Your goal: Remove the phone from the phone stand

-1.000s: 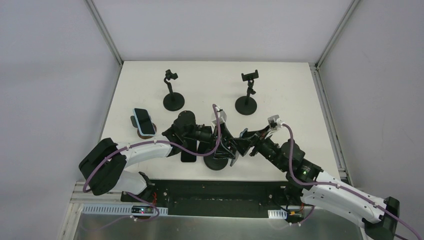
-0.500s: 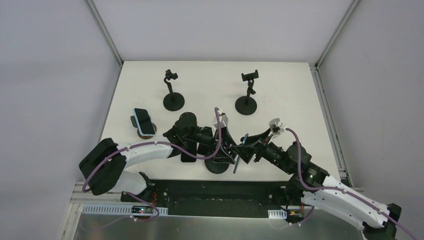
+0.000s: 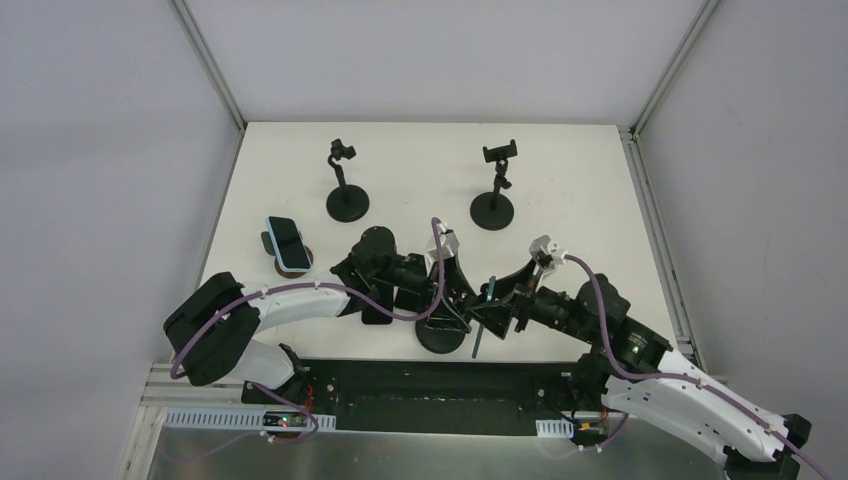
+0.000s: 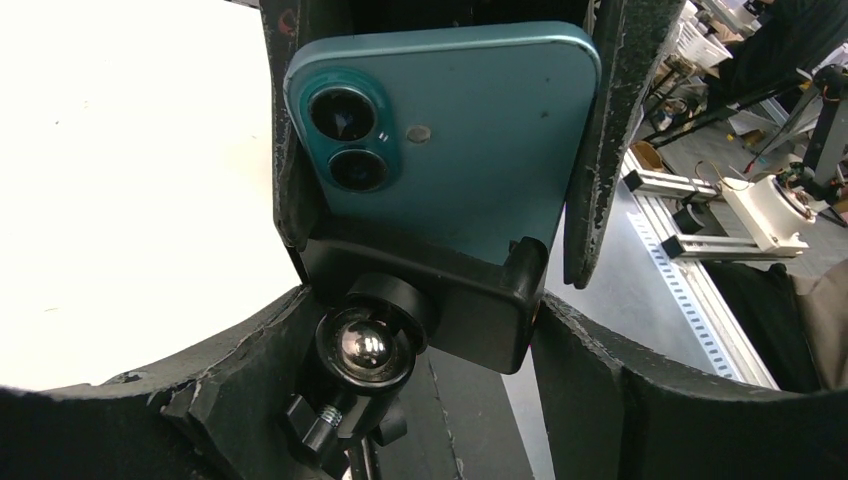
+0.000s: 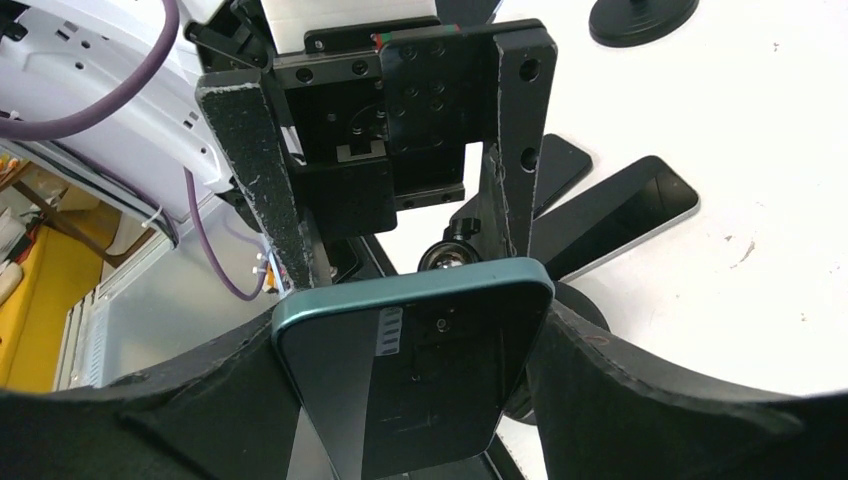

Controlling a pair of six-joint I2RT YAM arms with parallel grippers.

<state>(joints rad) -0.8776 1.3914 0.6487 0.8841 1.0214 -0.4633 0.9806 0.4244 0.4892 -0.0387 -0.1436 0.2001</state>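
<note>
Teal phone (image 4: 450, 130) was out of the clamp of the phone stand (image 4: 440, 295), at the front middle of the counter (image 3: 580, 180). Its lower edge was clear of the cradle, camera side facing the left wrist view.

Right gripper (image 5: 410, 330) was closed on the phone's two long edges, pads touching both. Left gripper (image 4: 420, 315) was closed about the stand's clamp near the ball joint, a finger against each side.

A dark phone (image 5: 610, 215) lay flat on the counter just beside the stand's base.

Back-left stand (image 3: 347, 203) and back-right stand (image 3: 492, 212) stood well apart at the rear.
</note>
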